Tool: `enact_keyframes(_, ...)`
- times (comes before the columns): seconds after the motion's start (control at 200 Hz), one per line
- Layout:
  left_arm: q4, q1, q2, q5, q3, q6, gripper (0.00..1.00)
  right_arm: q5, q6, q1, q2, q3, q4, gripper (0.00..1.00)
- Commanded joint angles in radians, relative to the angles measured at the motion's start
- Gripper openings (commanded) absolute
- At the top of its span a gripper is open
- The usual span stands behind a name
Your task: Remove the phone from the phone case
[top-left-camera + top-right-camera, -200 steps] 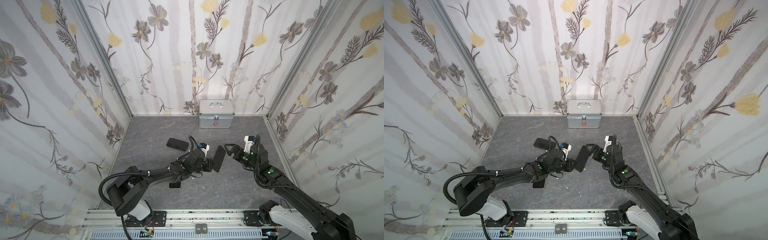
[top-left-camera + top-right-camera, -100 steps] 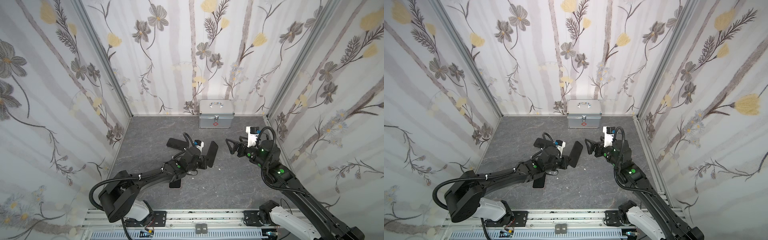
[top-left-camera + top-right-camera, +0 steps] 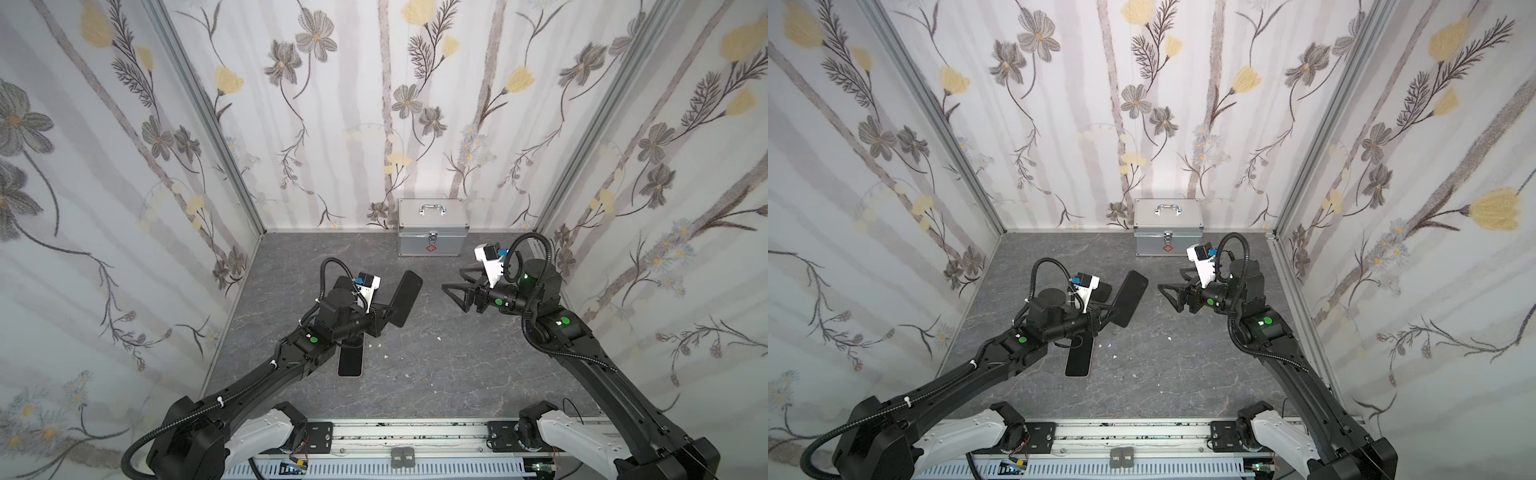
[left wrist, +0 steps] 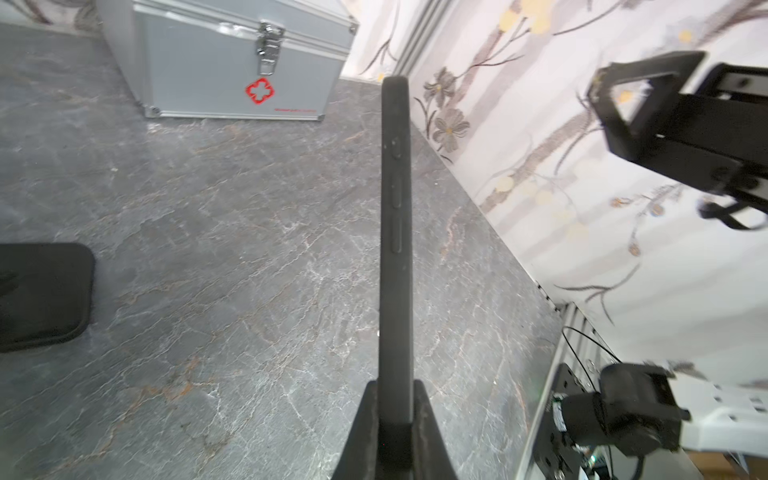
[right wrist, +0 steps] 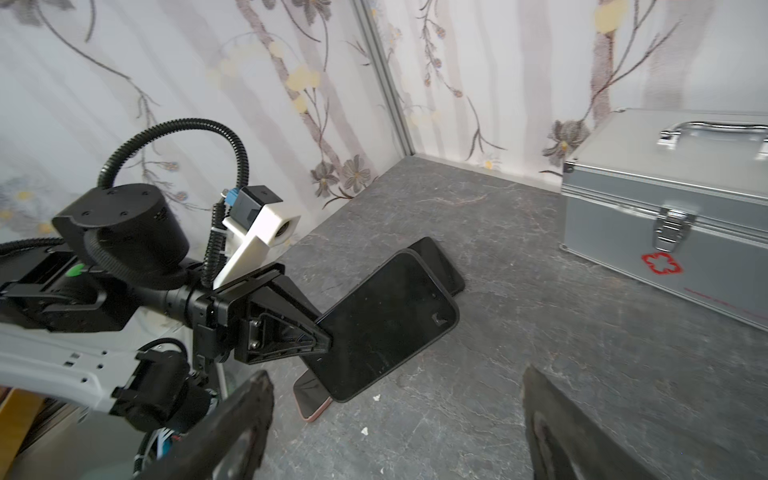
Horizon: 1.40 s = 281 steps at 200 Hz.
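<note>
My left gripper [image 3: 381,314] [image 3: 1106,313] is shut on one short end of a black phone case [image 3: 405,297] [image 3: 1128,299] and holds it tilted above the grey table. In the left wrist view the case [image 4: 397,249] shows edge-on between the left gripper [image 4: 395,386] fingers. The right wrist view shows a glossy dark phone screen [image 5: 386,320] filling the case. My right gripper [image 3: 451,278] [image 3: 1169,278] [image 5: 395,374] hovers open to the right of the case, apart from it, with nothing between its fingers.
A pink-rimmed phone [image 3: 350,361] [image 5: 309,401] lies flat under the left arm. Another black slab [image 3: 1102,291] [image 4: 41,295] lies behind the left wrist. A silver first-aid box [image 3: 432,232] stands at the back wall. Small white crumbs [image 3: 440,338] dot the table.
The right gripper has moved a little towards the back wall, with a gap now between it and the case's far end. The left gripper has carried the case a little back and left.
</note>
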Motion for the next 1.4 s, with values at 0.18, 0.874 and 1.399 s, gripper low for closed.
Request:
enact_keyframes(0.18,0.052,0.011,-0.115,0.106,-0.017,0.177,0.0,-0.259,-0.061,-0.005,0.042,0.052,-0.002,0.85)
enact_keyframes(0.874,0.039,0.012,-0.07,0.178,0.016,0.234,0.0,-0.329,-0.076,0.0,0.175,0.106,-0.032,0.71)
enact_keyframes(1.399,0.038,0.011,-0.084,0.3,0.013,0.304,0.0,-0.369,-0.057,0.016,0.233,0.137,-0.024,0.64)
